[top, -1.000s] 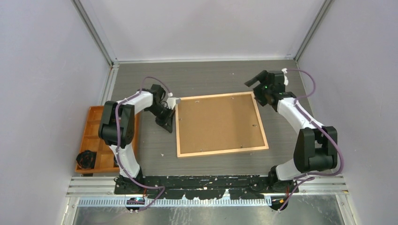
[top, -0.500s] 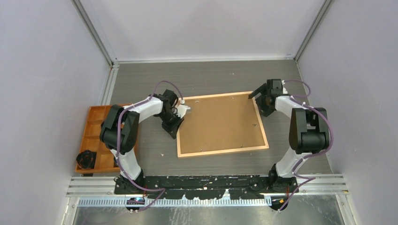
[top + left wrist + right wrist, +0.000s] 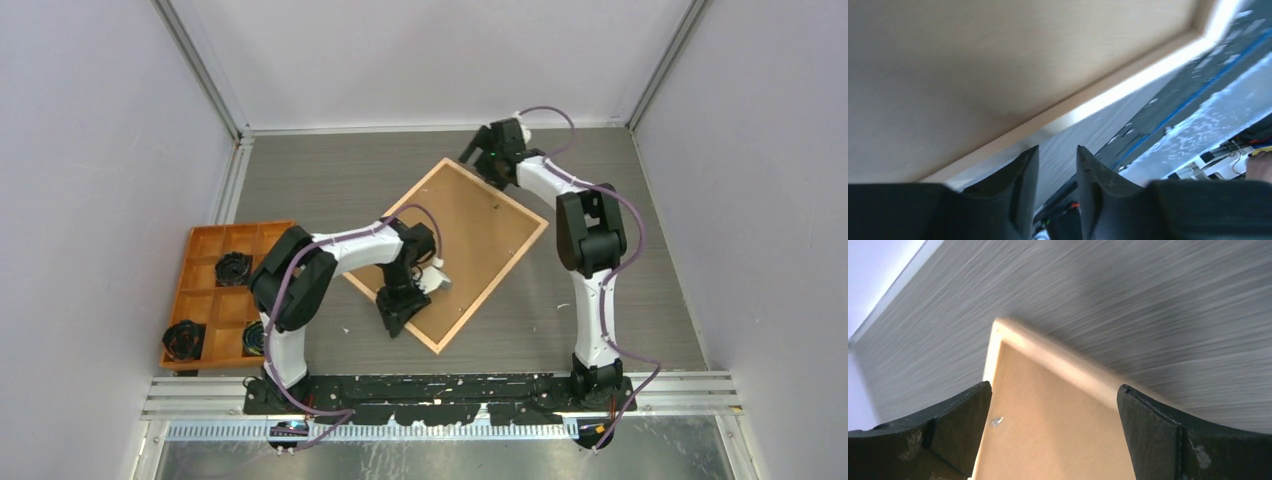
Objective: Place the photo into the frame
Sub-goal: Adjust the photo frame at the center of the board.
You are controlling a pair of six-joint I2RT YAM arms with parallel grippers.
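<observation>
Now the frame (image 3: 498,279) lies turned on the table (image 3: 620,280) like a diamond, one corner toward the far wall; a second ago it lay square to the arms. The brown backing board (image 3: 470,230) fills it, so the photo is not seen in any view, and whether it lies under the board cannot be told. The left gripper (image 3: 1054,155) is at the near-left edge of the frame, its fingers a little apart with nothing between them. The right gripper (image 3: 480,150) is over the far corner, jaws wide apart. The turn probably brings an edge into easier reach.
</observation>
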